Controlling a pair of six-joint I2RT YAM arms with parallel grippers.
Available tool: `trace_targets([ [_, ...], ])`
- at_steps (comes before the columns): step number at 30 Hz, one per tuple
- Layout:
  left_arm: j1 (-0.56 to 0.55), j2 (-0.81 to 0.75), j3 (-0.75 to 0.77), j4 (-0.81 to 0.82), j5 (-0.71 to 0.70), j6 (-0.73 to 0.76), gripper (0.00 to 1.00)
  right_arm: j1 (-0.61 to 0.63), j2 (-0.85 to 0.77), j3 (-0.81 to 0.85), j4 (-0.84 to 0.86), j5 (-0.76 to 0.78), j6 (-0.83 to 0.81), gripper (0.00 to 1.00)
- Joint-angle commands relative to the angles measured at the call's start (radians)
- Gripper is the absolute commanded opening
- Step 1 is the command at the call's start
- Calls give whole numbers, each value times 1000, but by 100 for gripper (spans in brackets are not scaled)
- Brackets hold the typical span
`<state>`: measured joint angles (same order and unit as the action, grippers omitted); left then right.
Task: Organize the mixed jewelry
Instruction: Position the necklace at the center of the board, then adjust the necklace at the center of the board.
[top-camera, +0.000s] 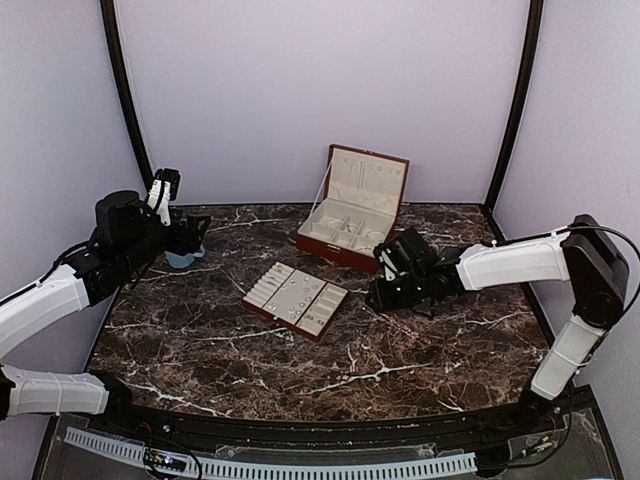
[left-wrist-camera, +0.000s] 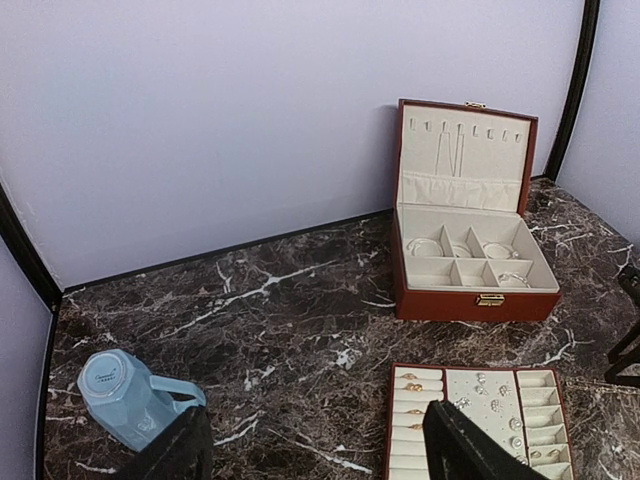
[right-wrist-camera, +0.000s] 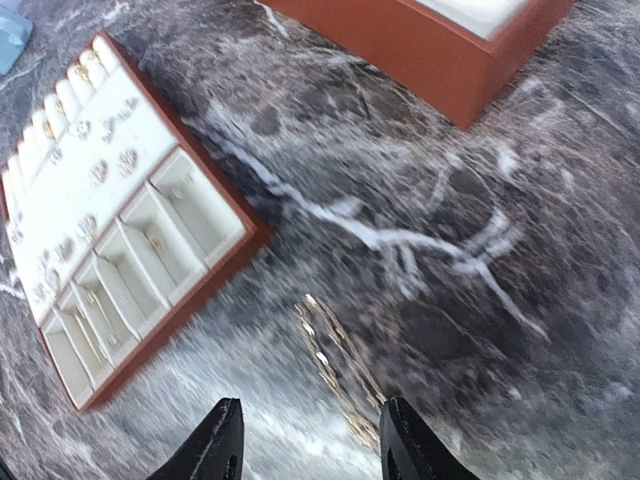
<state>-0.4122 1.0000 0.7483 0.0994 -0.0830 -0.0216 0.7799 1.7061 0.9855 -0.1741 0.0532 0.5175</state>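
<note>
Pale lilac walls, black corner poles — dark brown white-veined marble tabletop, even light

I get soft, even light in the overhead and left wrist views, with no hard shadows and only a faint sheen on the marble tabletop. Both are sharp. My right wrist feed is smeared by motion blur: the white veins streak, the compartment tray looks soft, and a thin metallic piece glints as a blurred line.

My right gripper low over marble table, right of tray and in front of open box; left gripper beside blue cup.
</note>
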Motion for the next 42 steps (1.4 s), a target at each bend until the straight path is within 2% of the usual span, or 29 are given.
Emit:
trace_targets([
  [1,3,-15,6,3,-8,9,75,-5,-54,-52,-134,46,-90,44],
  [6,3,-8,4,4,0,4,75,-5,-25,-40,-192,73,-135,33],
  [23,3,-9,4,3,-3,4,75,-5,24,-19,-208,103,-177,22],
  [33,3,-5,4,5,-3,3,75,-7,28,-6,-203,116,-170,19],
  [42,3,-4,4,5,-2,3,75,-10,-9,27,-207,125,-163,24],
])
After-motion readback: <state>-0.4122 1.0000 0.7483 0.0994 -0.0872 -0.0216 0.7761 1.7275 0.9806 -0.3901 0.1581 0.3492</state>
